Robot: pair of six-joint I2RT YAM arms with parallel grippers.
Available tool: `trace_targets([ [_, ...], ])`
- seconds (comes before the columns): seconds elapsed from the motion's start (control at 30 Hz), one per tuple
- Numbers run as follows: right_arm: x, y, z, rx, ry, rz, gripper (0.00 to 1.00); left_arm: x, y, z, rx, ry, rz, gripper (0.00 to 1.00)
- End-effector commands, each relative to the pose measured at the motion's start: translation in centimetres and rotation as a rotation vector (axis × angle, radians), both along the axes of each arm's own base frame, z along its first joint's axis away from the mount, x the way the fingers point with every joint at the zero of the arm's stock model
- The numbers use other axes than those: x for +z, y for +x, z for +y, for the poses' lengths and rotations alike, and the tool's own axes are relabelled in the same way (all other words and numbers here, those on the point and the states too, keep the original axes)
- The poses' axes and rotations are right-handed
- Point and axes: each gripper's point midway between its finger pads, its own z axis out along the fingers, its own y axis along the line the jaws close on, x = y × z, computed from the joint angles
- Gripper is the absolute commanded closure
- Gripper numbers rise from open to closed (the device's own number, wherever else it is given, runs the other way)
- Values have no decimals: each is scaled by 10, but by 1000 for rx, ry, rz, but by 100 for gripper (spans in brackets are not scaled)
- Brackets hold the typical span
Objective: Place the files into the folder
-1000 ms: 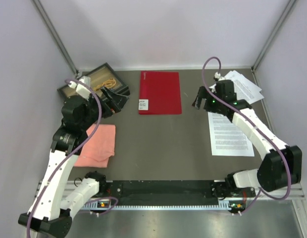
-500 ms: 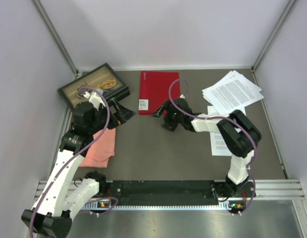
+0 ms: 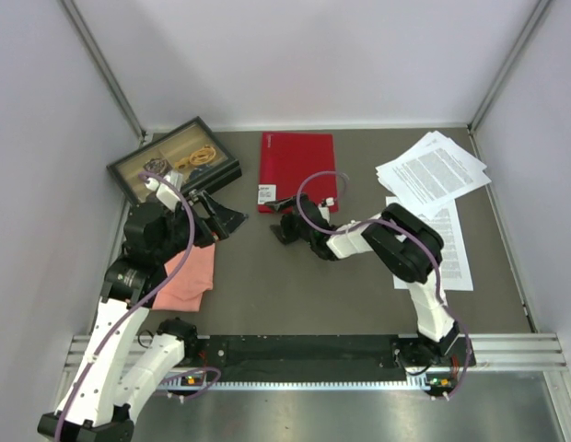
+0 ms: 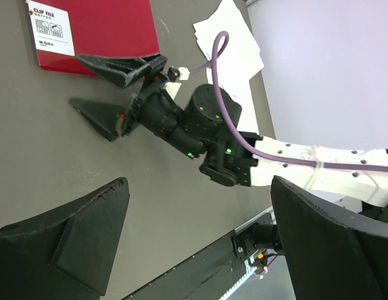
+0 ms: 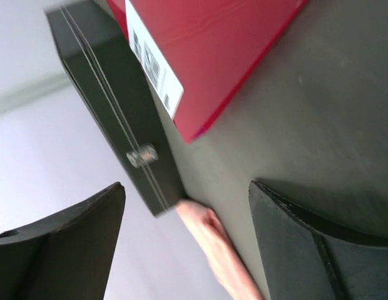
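The red folder lies closed at the back middle, its white barcode label at the near left corner. It also shows in the left wrist view and the right wrist view. The files lie at the right: a fanned stack and a sheet in front of it. My right gripper is open and empty, low over the table just in front of the folder's label corner. My left gripper is open and empty, left of the folder.
A black tray with rubber bands stands at the back left, also in the right wrist view. A salmon-pink cloth lies at the left under my left arm. Grey walls close in the table.
My right arm has swung left from beside the files to the folder's near left corner and dropped low. My left arm has drawn slightly toward the near side.
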Motion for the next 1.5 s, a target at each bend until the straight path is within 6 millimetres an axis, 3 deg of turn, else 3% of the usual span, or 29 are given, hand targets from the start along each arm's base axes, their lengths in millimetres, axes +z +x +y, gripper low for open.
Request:
trace_targets([
  [0.0,-31,21,-8,-174,23,58,24,4,-2,-2,-24,4,-23,2],
  [0.27,-56,28,-6,-217,75,83,48,3,-2,-2,-39,20,-23,2],
  [0.47,-68,26,-11,-231,35,114,48,-3,1,-4,-47,27,-8,1],
  [0.57,-62,27,-14,-229,-16,94,47,0,3,-6,-55,22,-13,2],
  [0.6,-70,23,-20,-233,-78,119,47,0,4,-7,-58,23,-11,1],
  [0.73,-56,19,-19,-204,-128,108,46,1,4,-7,-60,25,-17,2],
  [0.93,-56,14,-23,-202,-134,103,43,-6,5,-7,-60,28,-5,2],
  [1.2,-71,26,-18,-252,-79,107,46,-2,4,-7,-67,29,-11,2],
  [1.3,-73,32,-20,-274,-61,105,54,-3,4,-6,-61,42,-8,2],
  [1.47,-74,42,-22,-302,-55,100,56,-8,4,-6,-62,46,6,2],
])
